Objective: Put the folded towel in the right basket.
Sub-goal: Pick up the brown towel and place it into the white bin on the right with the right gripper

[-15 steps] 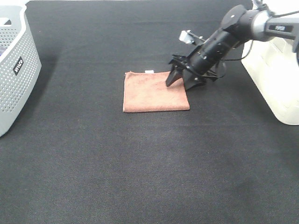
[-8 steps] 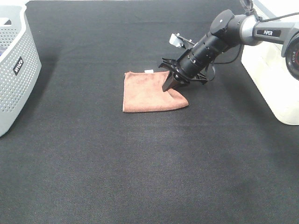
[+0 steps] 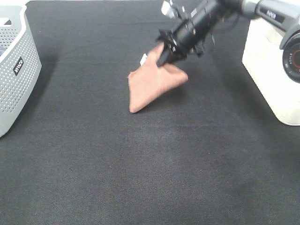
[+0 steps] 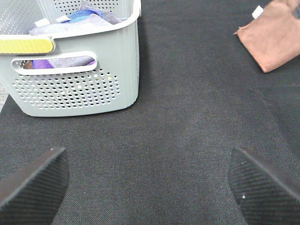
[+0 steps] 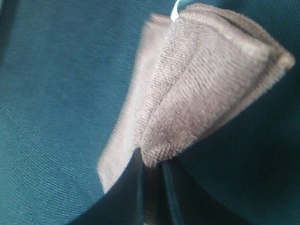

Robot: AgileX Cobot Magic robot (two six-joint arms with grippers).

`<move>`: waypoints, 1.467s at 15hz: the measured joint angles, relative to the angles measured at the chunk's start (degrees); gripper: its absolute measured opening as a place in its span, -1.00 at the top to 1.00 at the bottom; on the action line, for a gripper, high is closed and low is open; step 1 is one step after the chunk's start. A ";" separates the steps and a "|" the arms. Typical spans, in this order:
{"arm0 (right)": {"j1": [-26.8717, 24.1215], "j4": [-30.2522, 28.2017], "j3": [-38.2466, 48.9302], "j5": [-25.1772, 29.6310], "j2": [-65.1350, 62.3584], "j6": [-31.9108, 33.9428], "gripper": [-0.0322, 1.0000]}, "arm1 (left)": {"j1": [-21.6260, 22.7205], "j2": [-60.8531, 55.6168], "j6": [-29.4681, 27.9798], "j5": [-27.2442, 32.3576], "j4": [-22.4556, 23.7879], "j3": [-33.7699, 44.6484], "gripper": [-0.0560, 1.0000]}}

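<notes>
The folded brown towel [image 3: 152,82] hangs from my right gripper [image 3: 163,57], which is shut on its upper edge and holds it lifted above the black table; its lowest corner seems to hang just above or at the cloth. In the right wrist view the towel [image 5: 197,93] droops from the closed fingertips [image 5: 136,178]. The towel also shows in the left wrist view [image 4: 276,37]. The right basket [image 3: 274,70] is cream-white at the right edge, right of the towel. My left gripper [image 4: 150,187] is open and empty, held back above the near side of the table.
A grey perforated basket [image 3: 16,65] with clothes inside stands at the left edge; it also shows in the left wrist view [image 4: 75,89]. A black cloth [image 3: 140,164] covers the table.
My right gripper closed on the towel's right edge and lifted it up and back. The towel went from lying flat to hanging from the fingers.
</notes>
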 joint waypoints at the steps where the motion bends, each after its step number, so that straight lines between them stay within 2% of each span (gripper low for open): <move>1: 0.52 -2.12 -3.15 0.34 -0.34 1.03 0.87 | 0.00 0.00 0.00 0.00 0.00 0.00 -0.76; 3: 0.57 -5.27 -3.61 0.63 -2.52 1.83 0.87 | 0.00 0.00 0.00 0.00 0.00 0.00 -0.76; 13: 0.52 -30.37 -3.61 0.97 -22.12 5.73 0.87 | 0.00 0.00 0.00 0.00 0.00 0.00 -0.76; 14: 0.52 -30.37 -3.61 0.97 -22.12 5.73 0.87 | 0.00 0.00 0.00 0.00 0.00 0.00 -0.76; 16: 0.00 -35.41 -3.61 0.97 -24.52 5.73 0.87 | 0.00 0.00 0.00 0.00 0.00 0.00 -0.76; 17: -1.09 -35.75 -3.61 0.97 -25.55 5.90 0.87 | 0.00 0.00 0.00 0.00 0.00 0.00 -0.76; 20: -10.26 -33.06 -2.92 1.03 -27.62 7.10 0.87 | 0.00 0.00 0.00 0.00 0.00 0.00 -0.76; 22: -18.33 -29.74 -0.23 1.03 -28.88 7.22 0.87 | 0.00 0.00 0.00 0.00 0.00 0.00 -0.76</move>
